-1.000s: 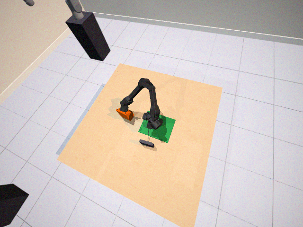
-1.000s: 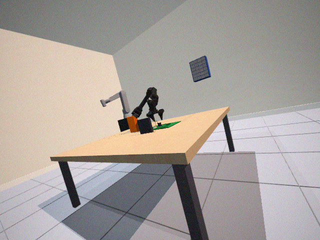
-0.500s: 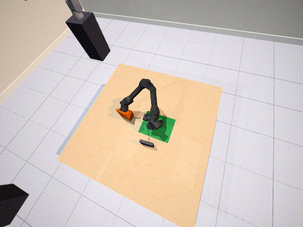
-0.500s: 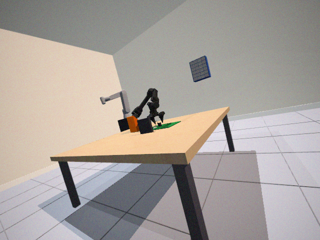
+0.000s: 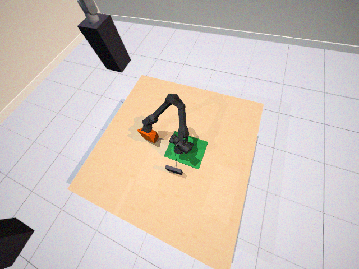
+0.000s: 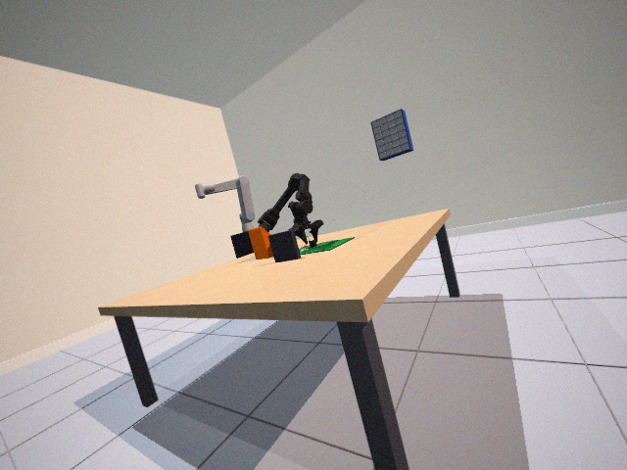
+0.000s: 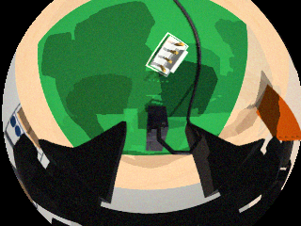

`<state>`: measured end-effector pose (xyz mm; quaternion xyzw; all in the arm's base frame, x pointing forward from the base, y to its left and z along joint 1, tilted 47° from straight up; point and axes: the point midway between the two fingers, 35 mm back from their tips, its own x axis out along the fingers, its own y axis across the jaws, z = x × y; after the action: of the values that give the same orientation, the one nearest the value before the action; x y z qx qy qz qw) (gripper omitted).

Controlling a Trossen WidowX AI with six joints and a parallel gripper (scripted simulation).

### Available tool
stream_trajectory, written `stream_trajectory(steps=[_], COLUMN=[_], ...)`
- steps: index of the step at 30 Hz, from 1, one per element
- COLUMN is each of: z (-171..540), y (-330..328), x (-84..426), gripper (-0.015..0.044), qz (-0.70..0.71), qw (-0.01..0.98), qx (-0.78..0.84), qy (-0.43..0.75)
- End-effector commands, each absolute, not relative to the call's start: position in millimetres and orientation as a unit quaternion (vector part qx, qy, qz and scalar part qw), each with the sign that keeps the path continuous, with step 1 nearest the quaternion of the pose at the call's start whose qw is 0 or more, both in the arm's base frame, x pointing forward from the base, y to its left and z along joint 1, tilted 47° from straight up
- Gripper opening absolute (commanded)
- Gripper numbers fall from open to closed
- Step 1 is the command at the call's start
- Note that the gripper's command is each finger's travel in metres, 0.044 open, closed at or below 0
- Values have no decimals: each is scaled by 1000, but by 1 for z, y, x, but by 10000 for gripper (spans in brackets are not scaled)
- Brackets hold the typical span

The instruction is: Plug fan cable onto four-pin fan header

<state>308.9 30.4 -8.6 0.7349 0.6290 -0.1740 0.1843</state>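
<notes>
The plug [image 6: 313, 243] [image 7: 156, 115] stands over the board [image 5: 202, 150] [image 6: 334, 245] [image 7: 105, 61], near the middle of the worktop [image 5: 202, 208] [image 6: 243, 288] [image 7: 155, 176], between your fingers but not gripped. Your gripper [image 5: 182, 149] [image 6: 309, 243] [image 7: 157, 126] is partly open, with a gap on each side of the plug. The four-pin header [image 7: 166, 54] is just beside it, unoccupied and slanted to the plug in the wrist view. The cable [image 5: 176, 160] [image 7: 198, 52] loops past your right-hand finger in that view, and a dark block [image 5: 173, 169] [image 6: 285, 246] sits off the board. The orange base [image 5: 148, 135] [image 6: 260, 243] [image 7: 282, 118] lies towards the top view's left edge of the worktop.

The step in hand looks like the grasp. Centre the fingers on the plug body and close evenly; mind that the cable isn't pinched. Lift straight, then turn to match the header before you press.
</notes>
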Motion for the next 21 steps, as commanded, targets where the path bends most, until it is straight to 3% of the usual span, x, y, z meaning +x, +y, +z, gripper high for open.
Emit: stream_trajectory(steps=[1, 21], z=[-8, -8], y=[30, 30], x=[309, 309], gripper=[236, 103], qz=[-174, -174], qw=[185, 185], qx=[735, 735], qy=[629, 629])
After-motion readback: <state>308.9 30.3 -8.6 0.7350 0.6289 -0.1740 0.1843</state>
